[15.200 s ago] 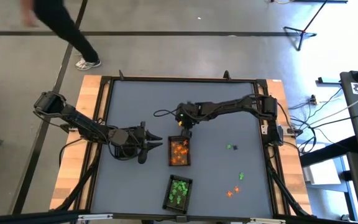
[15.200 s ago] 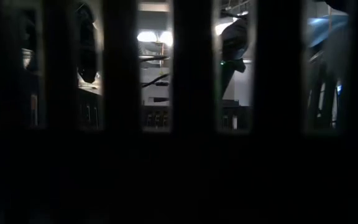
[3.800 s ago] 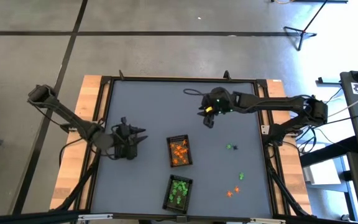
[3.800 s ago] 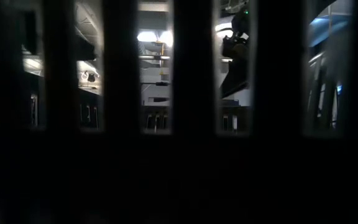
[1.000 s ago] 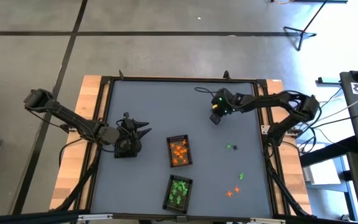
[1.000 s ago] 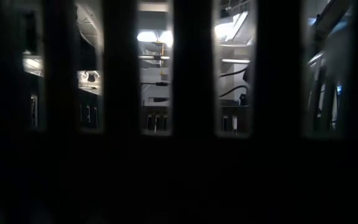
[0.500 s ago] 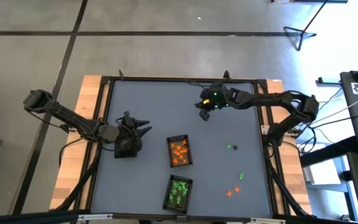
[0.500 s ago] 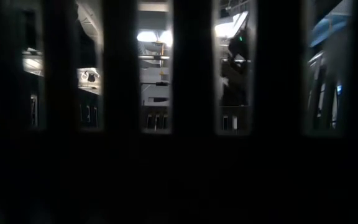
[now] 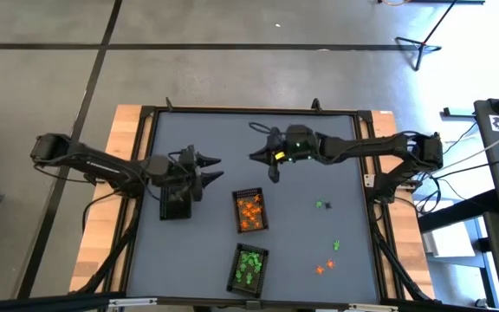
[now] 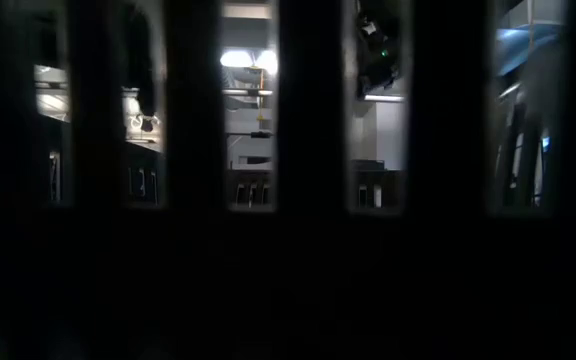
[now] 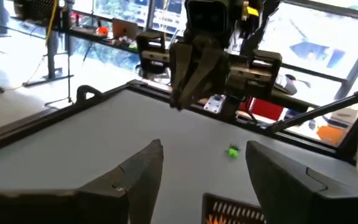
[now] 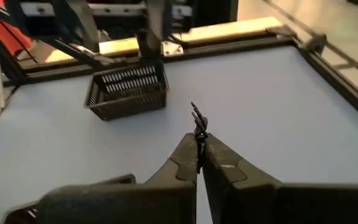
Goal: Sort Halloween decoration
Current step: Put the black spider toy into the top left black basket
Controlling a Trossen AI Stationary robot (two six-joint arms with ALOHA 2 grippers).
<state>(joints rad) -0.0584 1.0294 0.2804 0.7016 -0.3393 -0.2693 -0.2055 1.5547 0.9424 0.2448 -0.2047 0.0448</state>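
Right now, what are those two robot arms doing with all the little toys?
They are sorting tiny Halloween toys by colour. The right pincer is shut on a small black toy and holds it above the table, heading towards the black basket beside the open left pincer. One tray holds orange toys, another green ones. A few green and orange toys lie loose on the table.

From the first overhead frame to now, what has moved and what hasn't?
The right gripper, then over the orange-filled tray, has pulled back toward the table's far side and is shut on a black trinket. The left gripper, open, has lifted a little, still beside the dark tray. The green-filled tray and the loose trinkets stayed put.
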